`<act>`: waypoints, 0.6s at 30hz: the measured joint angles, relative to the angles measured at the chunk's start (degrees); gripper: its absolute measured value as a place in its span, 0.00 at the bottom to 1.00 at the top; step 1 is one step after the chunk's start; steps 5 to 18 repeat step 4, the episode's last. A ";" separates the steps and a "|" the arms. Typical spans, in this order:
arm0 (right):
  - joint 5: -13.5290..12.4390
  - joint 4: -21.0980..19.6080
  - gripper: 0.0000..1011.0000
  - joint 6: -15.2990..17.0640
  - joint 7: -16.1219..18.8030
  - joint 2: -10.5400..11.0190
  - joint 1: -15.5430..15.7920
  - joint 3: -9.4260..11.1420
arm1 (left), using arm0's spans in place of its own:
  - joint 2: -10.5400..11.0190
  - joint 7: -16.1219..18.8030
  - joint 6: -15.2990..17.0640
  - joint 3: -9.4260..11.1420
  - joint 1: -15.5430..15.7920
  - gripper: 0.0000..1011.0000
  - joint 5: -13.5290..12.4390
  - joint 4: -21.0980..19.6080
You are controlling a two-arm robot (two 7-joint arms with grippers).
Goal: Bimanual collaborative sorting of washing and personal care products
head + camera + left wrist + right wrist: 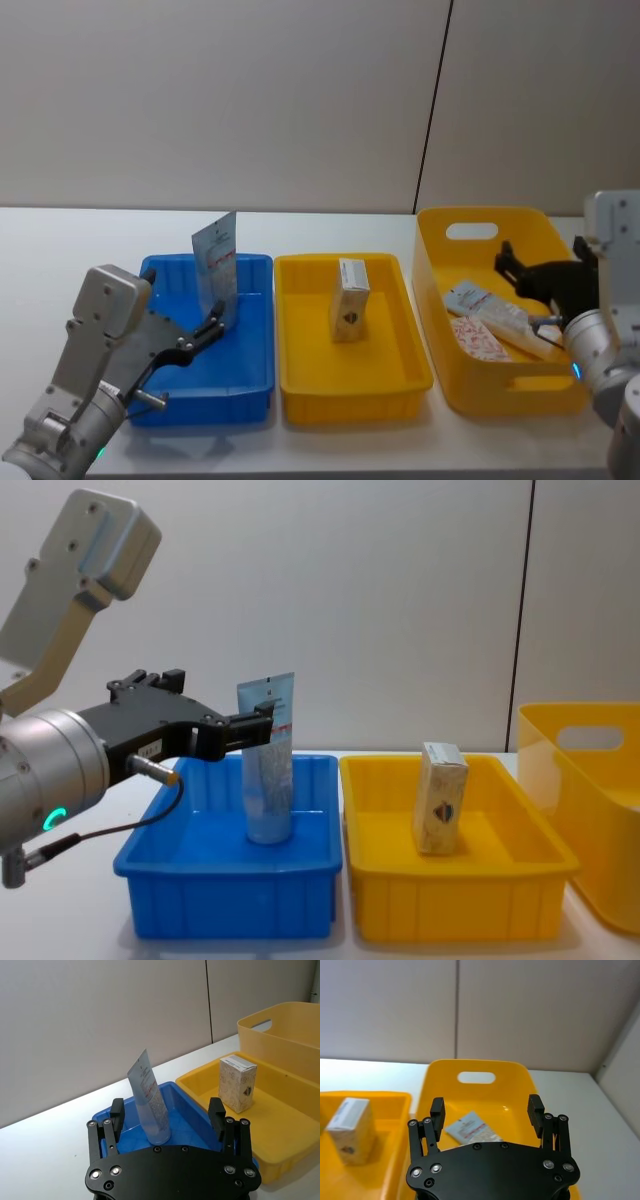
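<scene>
Currently, left arm pose: reaches forward from the near left, wrist low over the blue bin (165,395); the left gripper (167,1114) points toward the far wall.
Left jaws: apart, one finger on each side of the pale-blue tube (269,770); whether either pad touches the tube cannot be told.
Tube between left jaws: stands cap down on the blue bin's floor, flat crimped end up, leaning slightly; pale blue with white and red print.
Right arm pose: comes in from the near right, with the right gripper (486,1113) poised above the deep yellow tub (440,250) and aimed at its far wall with the handle slot.
Right jaws: apart, holding nothing.
Below right jaws: another pale-blue tube (478,303) lies flat on the tub floor, just beside a flat packet (482,338) with red pattern.
Cream box (349,299): stands upright in the shallow yellow tray (300,385), beyond and to the right of the left jaws; patterned face, dark emblem low on the side toward the robot.
Bins: the blue bin, yellow tray and yellow tub sit side by side on a white table (60,250).
</scene>
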State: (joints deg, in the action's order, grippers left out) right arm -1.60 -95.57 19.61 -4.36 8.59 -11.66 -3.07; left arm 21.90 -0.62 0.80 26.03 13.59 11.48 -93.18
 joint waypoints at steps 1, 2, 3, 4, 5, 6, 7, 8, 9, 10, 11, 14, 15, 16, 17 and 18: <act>-0.83 -0.32 0.99 -1.01 0.47 0.59 0.67 -0.55 | 0.00 0.00 0.00 0.00 0.00 0.99 0.00 0.00; -1.26 -0.48 0.99 -1.53 0.71 0.90 1.04 -0.84 | 0.00 0.00 0.00 0.00 0.00 0.99 0.00 0.00; -1.70 -0.64 0.99 -2.04 0.95 1.21 1.42 -1.16 | 0.00 0.00 0.00 0.00 0.00 0.99 0.00 0.00; -2.15 -0.82 0.99 -2.56 1.20 1.56 1.83 -1.49 | -0.01 0.00 0.00 0.00 0.00 0.99 0.00 0.00; -2.15 -0.82 0.99 -2.56 1.20 1.56 1.83 -1.49 | -0.01 0.00 0.00 0.00 0.00 0.99 0.00 0.00; -2.15 -0.82 0.99 -2.56 1.20 1.56 1.83 -1.49 | -0.01 0.00 0.00 0.00 0.00 0.99 0.00 0.00; -2.15 -0.82 0.99 -2.56 1.20 1.56 1.83 -1.49 | -0.01 0.00 0.00 0.00 0.00 0.99 0.00 0.00; -2.15 -0.82 0.99 -2.56 1.20 1.56 1.83 -1.49 | -0.01 0.00 0.00 0.00 0.00 0.99 0.00 0.00; -2.15 -0.82 0.99 -2.56 1.20 1.56 1.83 -1.49 | -0.01 0.00 0.00 0.00 0.00 0.99 0.00 0.00; -2.15 -0.82 0.99 -2.56 1.20 1.56 1.83 -1.49 | -0.01 0.00 0.00 0.00 0.00 0.99 0.00 0.00; -2.15 -0.82 0.99 -2.56 1.20 1.56 1.83 -1.49 | -0.01 0.00 0.00 0.00 0.00 0.99 0.00 0.00; -2.15 -0.82 0.99 -2.56 1.20 1.56 1.83 -1.49 | -0.01 0.00 0.00 0.00 0.00 0.99 0.00 0.00; -2.15 -0.82 0.99 -2.56 1.20 1.56 1.83 -1.49 | -0.01 0.00 0.00 0.00 0.00 0.99 0.00 0.00; -2.15 -0.82 0.99 -2.56 1.20 1.56 1.83 -1.49 | -0.01 0.00 0.00 0.00 0.00 0.99 0.00 0.00; -2.15 -0.82 0.99 -2.56 1.20 1.56 1.83 -1.49 | -0.01 0.00 0.00 0.00 0.00 0.99 0.00 0.00; -2.15 -0.82 0.99 -2.56 1.20 1.56 1.83 -1.49 | -0.01 0.00 0.00 0.00 0.00 0.99 0.00 0.00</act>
